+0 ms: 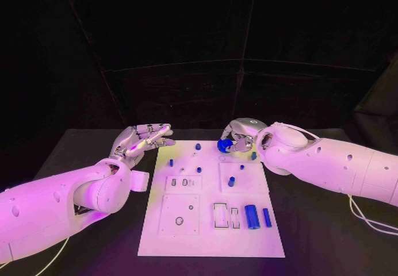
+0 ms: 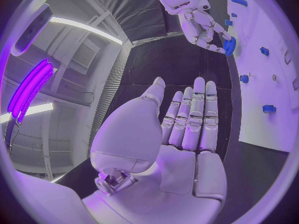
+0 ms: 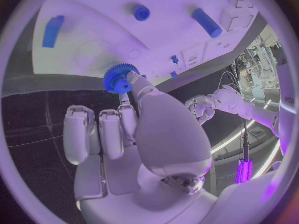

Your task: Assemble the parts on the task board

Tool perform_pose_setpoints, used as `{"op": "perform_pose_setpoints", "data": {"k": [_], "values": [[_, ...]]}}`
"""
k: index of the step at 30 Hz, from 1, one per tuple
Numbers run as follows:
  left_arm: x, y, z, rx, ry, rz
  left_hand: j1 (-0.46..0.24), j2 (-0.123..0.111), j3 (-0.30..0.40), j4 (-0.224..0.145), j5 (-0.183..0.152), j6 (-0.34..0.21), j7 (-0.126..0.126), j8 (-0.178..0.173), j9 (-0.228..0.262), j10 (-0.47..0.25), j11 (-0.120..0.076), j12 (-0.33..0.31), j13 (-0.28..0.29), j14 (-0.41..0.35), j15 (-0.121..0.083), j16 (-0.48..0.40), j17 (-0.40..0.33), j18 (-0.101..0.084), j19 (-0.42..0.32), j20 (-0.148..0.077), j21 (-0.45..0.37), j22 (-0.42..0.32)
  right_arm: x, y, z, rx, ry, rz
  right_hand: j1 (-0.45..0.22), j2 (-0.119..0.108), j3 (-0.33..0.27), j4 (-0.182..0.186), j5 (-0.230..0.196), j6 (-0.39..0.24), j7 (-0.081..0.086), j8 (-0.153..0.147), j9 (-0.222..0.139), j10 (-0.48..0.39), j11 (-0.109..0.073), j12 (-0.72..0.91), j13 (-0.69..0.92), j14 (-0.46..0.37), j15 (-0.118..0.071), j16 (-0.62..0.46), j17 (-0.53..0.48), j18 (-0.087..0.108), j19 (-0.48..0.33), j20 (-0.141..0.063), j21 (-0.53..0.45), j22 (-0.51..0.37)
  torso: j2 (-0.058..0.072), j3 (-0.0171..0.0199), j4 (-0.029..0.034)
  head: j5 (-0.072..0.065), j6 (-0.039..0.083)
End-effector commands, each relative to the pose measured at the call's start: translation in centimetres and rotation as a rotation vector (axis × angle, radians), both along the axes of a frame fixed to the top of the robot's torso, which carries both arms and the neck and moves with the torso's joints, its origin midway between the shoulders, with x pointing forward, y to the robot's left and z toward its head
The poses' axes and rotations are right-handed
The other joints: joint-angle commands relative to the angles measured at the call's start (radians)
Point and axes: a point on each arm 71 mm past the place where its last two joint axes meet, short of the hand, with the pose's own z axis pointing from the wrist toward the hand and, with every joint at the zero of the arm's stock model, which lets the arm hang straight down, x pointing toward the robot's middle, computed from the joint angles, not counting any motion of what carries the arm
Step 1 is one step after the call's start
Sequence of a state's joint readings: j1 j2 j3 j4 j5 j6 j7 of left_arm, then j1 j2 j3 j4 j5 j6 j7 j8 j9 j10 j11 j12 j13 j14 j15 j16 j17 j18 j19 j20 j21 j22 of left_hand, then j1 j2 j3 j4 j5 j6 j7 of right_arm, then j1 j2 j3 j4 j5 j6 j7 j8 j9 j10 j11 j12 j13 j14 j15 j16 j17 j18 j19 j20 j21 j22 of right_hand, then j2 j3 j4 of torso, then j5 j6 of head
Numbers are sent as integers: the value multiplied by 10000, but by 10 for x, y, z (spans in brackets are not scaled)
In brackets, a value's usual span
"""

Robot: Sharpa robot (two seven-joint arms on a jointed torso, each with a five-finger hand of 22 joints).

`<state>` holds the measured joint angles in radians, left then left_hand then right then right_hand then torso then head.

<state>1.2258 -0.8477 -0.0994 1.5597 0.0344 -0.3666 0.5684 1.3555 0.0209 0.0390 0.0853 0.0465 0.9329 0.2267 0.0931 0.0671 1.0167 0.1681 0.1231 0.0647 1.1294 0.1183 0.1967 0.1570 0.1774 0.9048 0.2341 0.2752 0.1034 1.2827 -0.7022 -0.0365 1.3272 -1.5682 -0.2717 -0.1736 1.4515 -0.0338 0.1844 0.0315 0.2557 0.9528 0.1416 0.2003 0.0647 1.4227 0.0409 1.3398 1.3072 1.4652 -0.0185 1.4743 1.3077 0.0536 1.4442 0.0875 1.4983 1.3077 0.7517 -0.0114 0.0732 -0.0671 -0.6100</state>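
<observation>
Right hand (image 1: 238,137) pinches a blue gear (image 1: 224,145) above the white board (image 1: 211,230) at its 12 o'clock edge — mid-placement, seemingly. Left hand (image 1: 146,138), flat and empty, hovers at 10 o'clock. Next: seat the gear on its peg.

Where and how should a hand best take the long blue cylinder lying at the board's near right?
Probably across the middle of the blue cylinder, from above. It lies flat on the task board, long axis running away from the robot, with its rounded sides exposed between neighbouring parts.
</observation>
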Motion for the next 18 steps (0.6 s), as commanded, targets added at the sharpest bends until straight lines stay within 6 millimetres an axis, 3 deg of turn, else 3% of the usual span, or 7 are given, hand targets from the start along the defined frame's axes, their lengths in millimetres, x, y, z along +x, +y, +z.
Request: {"op": "perform_pose_setpoints", "data": {"k": [1, 14, 18], "values": [[-1, -1, 2, -61, -137, -123, -46, 36, 10, -49, 36, 68, -15, -48, -10, 30, 32, -52, -7, 52, 13, -65, 12, 68, 52, 0, -66, -14, -5, 14, 11, 313, -1028, 69, -164, -2, 126, 1, 32, 407, -45, -80, 17, 2, 68, -51, 139, 631, -55, 49, 429, -112, 60, 1, 62, 705, -2, -2, 20, 4, 16], [-1, -3, 2, -80, -119, -184, -46, 36, 10, -49, 36, 68, -15, -48, -10, 30, 32, -52, -7, 52, 13, -65, 12, 68, 52, 0, -66, -14, -9, 79, 7, 372, -984, 971, -418, -104, 469, -14, -95, 423, -37, -184, 13, 3, 76, -89, 144, 626, -51, 34, 411, -113, 61, 1, 66, 714, 6, -24, 54, 44, -23], [-1, -4, 2, -79, -119, -185, -46, 36, 10, -49, 36, 68, -15, -48, -10, 30, 32, -52, -7, 52, 13, -65, 12, 68, 52, 0, -66, -14, -9, 93, -3, 362, -699, 1161, -471, -118, 538, -15, -111, 390, -24, -224, 7, -9, 84, -111, 133, 622, -45, 24, 395, -114, 63, 4, 67, 719, 9, -8, 38, 72, -57]]}}
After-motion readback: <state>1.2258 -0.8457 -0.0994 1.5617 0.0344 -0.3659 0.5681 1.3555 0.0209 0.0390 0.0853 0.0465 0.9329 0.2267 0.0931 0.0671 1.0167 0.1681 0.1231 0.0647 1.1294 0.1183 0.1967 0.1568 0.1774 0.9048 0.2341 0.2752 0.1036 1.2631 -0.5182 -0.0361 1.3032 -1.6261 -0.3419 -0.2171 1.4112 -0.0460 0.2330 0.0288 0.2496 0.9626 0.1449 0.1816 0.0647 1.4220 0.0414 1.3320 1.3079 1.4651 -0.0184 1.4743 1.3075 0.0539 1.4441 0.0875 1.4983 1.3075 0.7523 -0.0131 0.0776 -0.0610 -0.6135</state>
